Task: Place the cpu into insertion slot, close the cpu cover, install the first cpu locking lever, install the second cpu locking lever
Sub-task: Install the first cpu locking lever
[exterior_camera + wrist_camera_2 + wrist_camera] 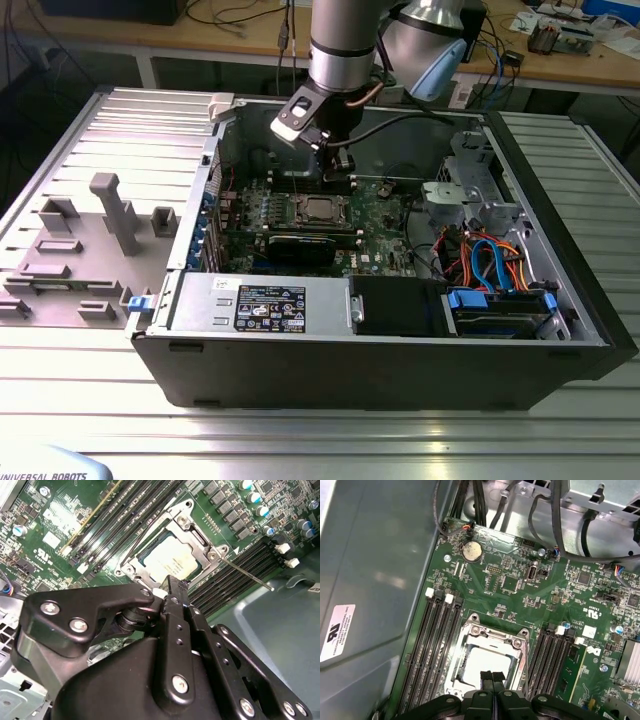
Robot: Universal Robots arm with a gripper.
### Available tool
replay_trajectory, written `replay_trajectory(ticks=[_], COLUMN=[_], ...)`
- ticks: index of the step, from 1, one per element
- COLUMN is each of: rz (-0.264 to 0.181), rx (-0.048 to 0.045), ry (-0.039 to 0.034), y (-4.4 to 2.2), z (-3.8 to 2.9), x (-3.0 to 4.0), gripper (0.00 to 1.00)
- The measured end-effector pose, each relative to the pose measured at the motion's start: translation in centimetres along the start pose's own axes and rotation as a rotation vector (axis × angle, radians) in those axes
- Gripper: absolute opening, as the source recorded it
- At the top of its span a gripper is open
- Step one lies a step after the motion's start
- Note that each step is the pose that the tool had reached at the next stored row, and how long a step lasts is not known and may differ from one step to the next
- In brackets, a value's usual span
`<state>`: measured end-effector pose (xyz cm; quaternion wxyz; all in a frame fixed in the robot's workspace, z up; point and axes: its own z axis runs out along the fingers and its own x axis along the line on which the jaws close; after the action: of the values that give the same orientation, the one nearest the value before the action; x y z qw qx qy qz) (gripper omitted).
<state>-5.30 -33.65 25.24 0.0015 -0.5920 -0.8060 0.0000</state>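
Sitting on a ribbed metal table, an open computer case lies on its side, and the silver arm reaches down into it. Inside, the green motherboard covers much of the case's floor, with rows of black memory slots flanking the socket. The gripper hangs close over the socket in the first wrist view, its two black fingers pressed together with nothing between them. The cpu cover lies flat over the socket, and the cpu sits in the slot beneath it, its pale metal top showing through the window. In the second wrist view a thin metal lever juts from one corner of the socket, slanting across the neighbouring memory slots.
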Motion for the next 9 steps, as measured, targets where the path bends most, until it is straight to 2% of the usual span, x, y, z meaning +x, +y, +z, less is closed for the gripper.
replay_trajectory(ticks=[7, 9], rz=[-0.063, -0.067], rx=[0.0002, 0.0002], ry=[-0.0001, -0.0002], y=[0.00, 0.00], z=[0.00, 0.00], x=[0.00, 0.00], gripper=[0.11, 0.11])
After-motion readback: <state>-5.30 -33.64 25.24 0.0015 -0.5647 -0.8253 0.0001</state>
